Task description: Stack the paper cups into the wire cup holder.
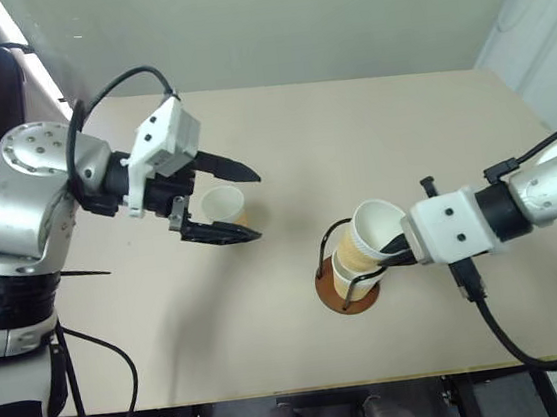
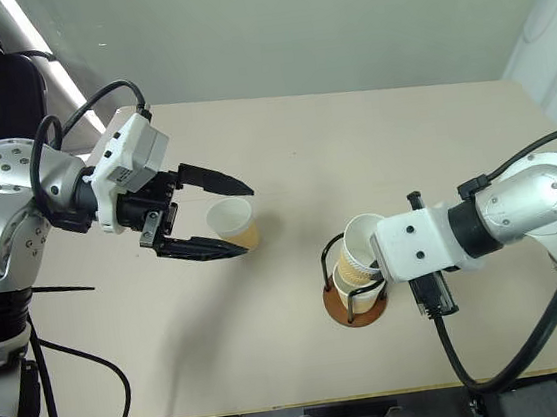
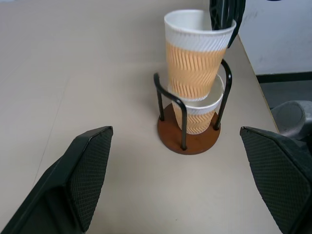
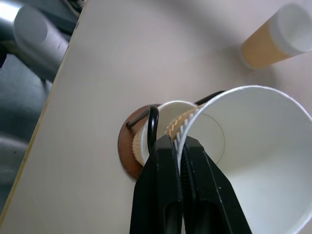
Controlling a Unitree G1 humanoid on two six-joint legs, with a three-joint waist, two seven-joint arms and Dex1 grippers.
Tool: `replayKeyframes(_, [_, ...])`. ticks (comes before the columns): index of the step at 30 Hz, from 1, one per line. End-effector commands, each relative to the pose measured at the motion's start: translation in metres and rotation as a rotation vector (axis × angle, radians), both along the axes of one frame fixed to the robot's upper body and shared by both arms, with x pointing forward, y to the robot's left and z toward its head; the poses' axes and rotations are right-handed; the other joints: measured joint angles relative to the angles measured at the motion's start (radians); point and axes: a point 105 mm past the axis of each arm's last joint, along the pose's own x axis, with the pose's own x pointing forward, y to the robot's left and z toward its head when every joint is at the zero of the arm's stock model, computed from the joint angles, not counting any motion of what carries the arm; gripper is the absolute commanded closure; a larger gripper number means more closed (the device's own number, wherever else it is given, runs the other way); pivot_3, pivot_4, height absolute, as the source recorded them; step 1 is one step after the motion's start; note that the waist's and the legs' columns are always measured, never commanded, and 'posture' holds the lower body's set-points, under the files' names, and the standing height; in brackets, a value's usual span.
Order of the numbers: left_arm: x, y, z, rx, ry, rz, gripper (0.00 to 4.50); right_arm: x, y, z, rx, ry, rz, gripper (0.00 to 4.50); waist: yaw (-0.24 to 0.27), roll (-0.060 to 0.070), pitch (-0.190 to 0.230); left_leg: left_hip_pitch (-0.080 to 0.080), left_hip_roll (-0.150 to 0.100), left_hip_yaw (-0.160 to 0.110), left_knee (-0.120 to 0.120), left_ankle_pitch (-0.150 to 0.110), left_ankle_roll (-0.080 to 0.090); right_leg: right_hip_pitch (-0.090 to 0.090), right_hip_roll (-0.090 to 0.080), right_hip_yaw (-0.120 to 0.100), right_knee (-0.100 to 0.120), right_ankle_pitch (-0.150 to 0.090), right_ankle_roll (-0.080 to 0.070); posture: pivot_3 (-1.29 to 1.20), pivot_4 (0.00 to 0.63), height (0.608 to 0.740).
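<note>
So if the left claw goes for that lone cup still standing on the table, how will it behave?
The lone cup looks thin-walled paper, so it is probably very light and may crumple under a hard squeeze. It stands upright on a narrow base, so a sideways nudge from the open left claw would likely tip it, and being tapered it would roll in a curve.

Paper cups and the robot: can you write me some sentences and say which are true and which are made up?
1. A tan paper cup already sits in the black wire cup holder. True.
2. The right gripper is shut on the upper paper cup's rim. True.
3. The left gripper is holding a cup. False: it is open, holding nothing.
4. The third cup lies tipped over. False: it stands upright on the beige table.
</note>
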Motion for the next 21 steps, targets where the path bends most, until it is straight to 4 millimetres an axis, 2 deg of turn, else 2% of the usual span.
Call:
replayKeyframes(1, [-0.003,-0.001,0.012,-0.002,-0.060,0.000,0.00,0.001,0.001,0.002,-0.013,-0.035,0.022,4.30,0.000,0.000,0.000,0.000,0.000,0.000,0.000,0.000,0.000,0.000,0.000,0.000,0.000,0.000,0.000,0.00,0.150,0.740])
replayKeyframes(3, [-0.003,-0.001,0.012,-0.002,-0.061,0.001,0.00,0.002,0.002,0.003,-0.007,-0.042,0.027,3.86,0.000,0.000,0.000,0.000,0.000,0.000,0.000,0.000,0.000,0.000,0.000,0.000,0.000,0.000,0.000,0.00,0.150,0.740])
replayKeyframes(10, [-0.003,0.000,0.012,-0.001,-0.061,0.005,0.00,0.002,0.011,0.010,0.055,-0.042,0.040,1.49,0.000,0.000,0.000,0.000,0.000,0.000,0.000,0.000,0.000,0.000,0.000,0.000,0.000,0.000,0.000,0.00,0.150,0.740])
replayKeyframes(17, [0.000,0.002,0.010,0.011,-0.072,0.026,0.00,0.003,0.016,0.028,0.169,-0.032,0.013,1.49,0.000,0.000,0.000,0.000,0.000,0.000,0.000,0.000,0.000,0.000,0.000,0.000,0.000,0.000,0.000,0.00,0.150,0.740])
replayKeyframes(21, [0.012,0.013,0.002,0.107,-0.171,0.098,0.00,0.009,0.011,0.041,0.256,-0.029,-0.050,1.49,-0.001,0.000,0.000,0.000,0.000,0.000,0.000,0.000,0.000,0.000,0.000,0.000,0.000,0.000,0.000,0.00,0.150,0.740])
